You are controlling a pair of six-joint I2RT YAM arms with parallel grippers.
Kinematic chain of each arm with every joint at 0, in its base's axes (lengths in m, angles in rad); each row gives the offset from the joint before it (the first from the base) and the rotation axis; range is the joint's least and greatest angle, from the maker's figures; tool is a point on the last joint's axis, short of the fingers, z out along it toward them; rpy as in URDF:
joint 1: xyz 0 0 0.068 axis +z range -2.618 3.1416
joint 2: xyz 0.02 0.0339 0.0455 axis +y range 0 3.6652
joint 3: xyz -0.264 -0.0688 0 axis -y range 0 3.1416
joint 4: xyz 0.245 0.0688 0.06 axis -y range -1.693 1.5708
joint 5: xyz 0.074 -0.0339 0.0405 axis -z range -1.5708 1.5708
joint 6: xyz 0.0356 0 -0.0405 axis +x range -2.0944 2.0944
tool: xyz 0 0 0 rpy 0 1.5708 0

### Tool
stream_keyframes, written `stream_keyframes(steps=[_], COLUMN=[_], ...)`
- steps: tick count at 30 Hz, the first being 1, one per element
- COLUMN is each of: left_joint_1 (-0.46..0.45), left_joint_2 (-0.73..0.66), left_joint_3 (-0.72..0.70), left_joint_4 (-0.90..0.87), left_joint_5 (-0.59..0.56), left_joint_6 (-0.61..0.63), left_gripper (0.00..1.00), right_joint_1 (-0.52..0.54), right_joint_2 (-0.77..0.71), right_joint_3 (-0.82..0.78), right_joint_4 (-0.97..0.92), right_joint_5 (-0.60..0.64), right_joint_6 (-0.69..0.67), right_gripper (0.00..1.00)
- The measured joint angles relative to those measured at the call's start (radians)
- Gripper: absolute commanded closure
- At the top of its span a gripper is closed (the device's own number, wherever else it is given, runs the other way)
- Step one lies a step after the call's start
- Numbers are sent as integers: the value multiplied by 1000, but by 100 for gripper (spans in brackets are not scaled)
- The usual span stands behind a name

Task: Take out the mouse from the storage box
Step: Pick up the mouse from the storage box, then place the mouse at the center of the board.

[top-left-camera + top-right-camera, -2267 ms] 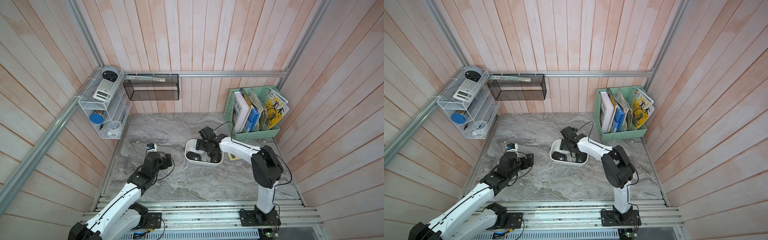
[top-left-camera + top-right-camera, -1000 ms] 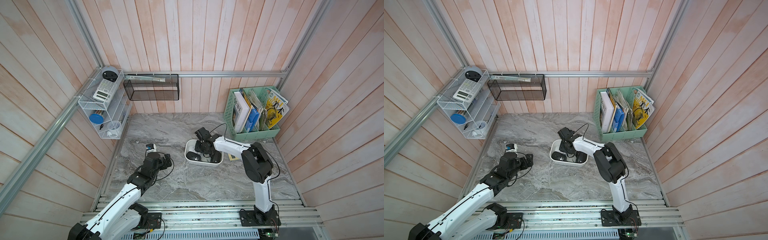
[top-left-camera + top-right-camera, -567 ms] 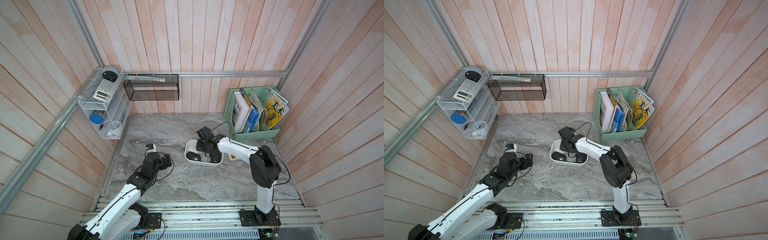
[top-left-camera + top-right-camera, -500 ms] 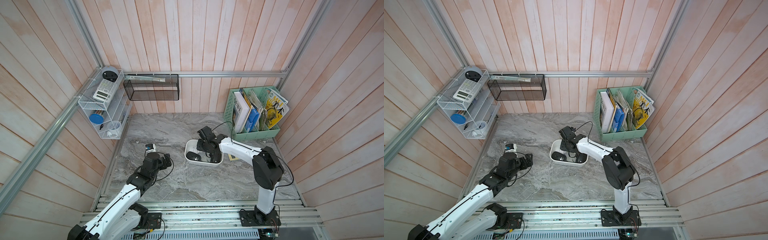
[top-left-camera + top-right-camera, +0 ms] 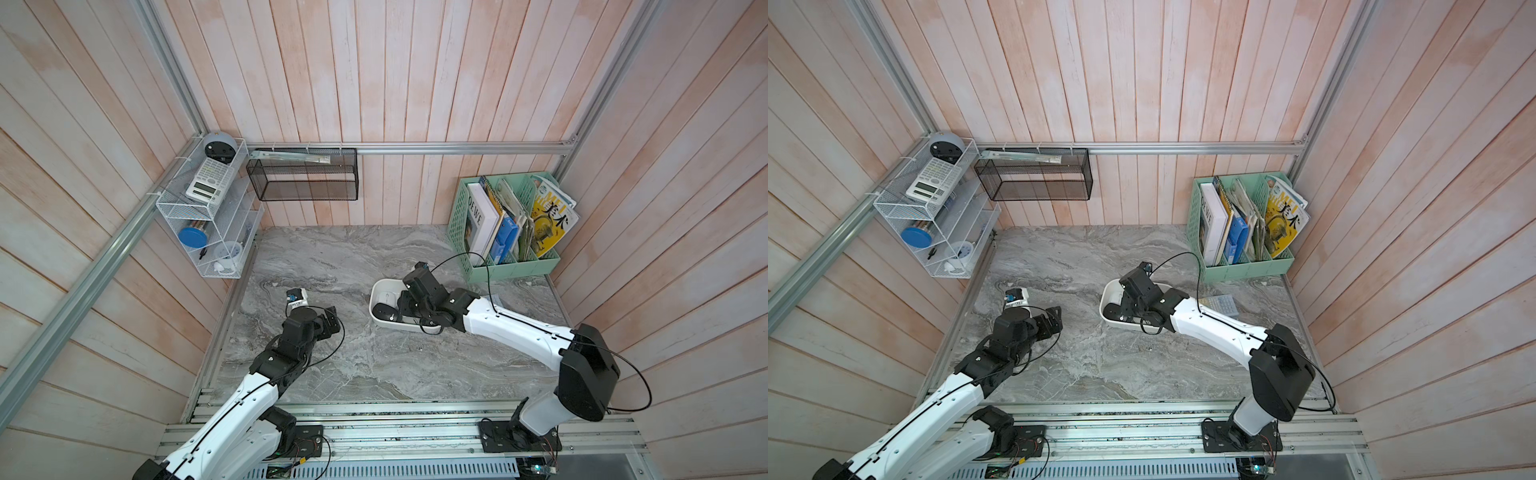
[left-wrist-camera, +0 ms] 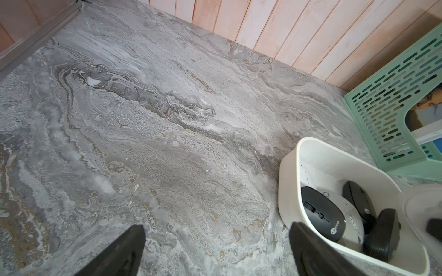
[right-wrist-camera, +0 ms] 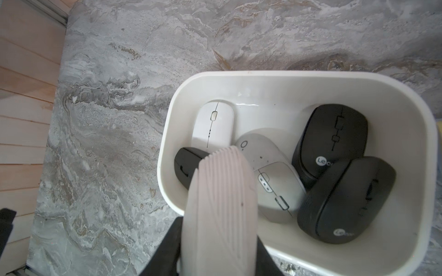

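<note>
Marble surface (image 5: 332, 249), green file holder (image 5: 511, 270) beside white storage box (image 5: 380, 286). Box holds five other mice (image 7: 332, 133). Pale ribbed mouse (image 7: 222, 191) clamped in right fingers (image 7: 169, 248) above box; left fingers (image 6: 126, 253) spread wide, empty, well apart.

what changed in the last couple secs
The right arm swung its elbow out toward the wall on its right. The right gripper stayed over the storage box and shut on a pale ribbed mouse. The left gripper stayed open and parked, and the box did not shift.
</note>
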Motion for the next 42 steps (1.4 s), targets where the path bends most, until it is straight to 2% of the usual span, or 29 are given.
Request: stream_keyframes(steps=[5, 11, 19, 28, 34, 42], left_joint_1=[0, 0, 0, 0, 0, 0], left_joint_2=[-32, -50, -70, -71, -76, -93], left_joint_3=[-1, -2, -8, -11, -12, -12], left_joint_4=[0, -2, -24, -26, -30, -29], left_joint_5=[-21, -41, -52, -65, -67, -66], left_joint_6=[0, 0, 0, 0, 0, -1], left_gripper=[0, 0, 0, 0, 0, 0], right_joint_1=[95, 201, 283, 300, 303, 303], right_joint_2=[-66, -70, 18, 139, 185, 281], right_joint_3=[-130, -206, -235, -254, -253, -183], right_joint_4=[60, 146, 291, 407, 438, 477], right_joint_5=[25, 56, 57, 38, 39, 34], right_joint_6=[26, 53, 87, 123, 145, 154], right_gripper=[81, 81, 81, 81, 78, 74])
